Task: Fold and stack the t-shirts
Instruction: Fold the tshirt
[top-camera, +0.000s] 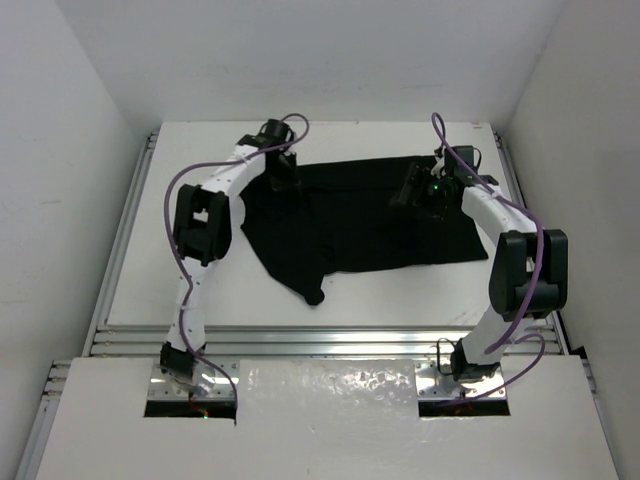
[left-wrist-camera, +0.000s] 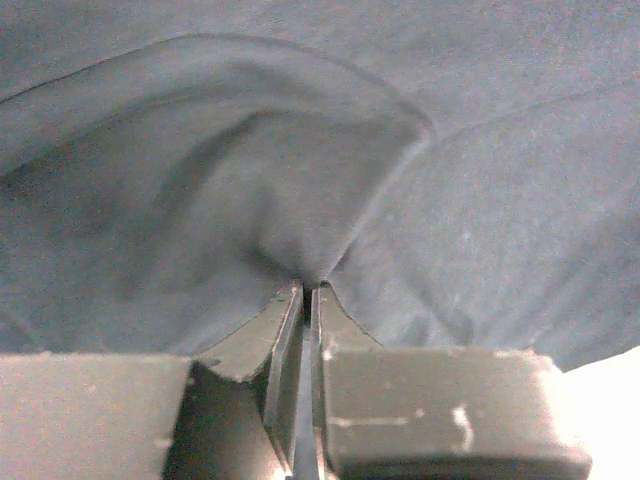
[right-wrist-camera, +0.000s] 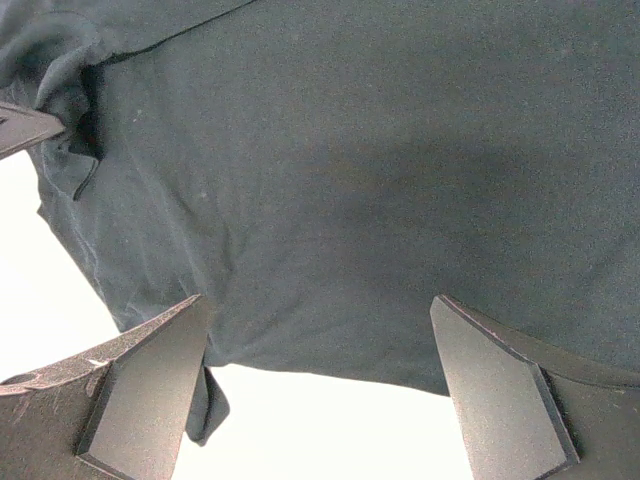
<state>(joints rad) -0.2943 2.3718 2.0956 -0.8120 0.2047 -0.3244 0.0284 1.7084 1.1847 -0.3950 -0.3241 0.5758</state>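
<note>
T-shirt (top-camera: 350, 225), a fold between clamped-together left jaws, flat beneath wide-apart right jaws

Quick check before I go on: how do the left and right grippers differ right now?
The left gripper is shut, pinching a raised fold of the black t-shirt; the right gripper stands wide open, gripping nothing. The left gripper is at the shirt's far left part, the right gripper above the middle of its right half. Only the left is toward the shirt's far side.

I find no text, label, brand, number or sign that I can read on the t-shirt (top-camera: 360, 220) or the table (top-camera: 150, 290).
</note>
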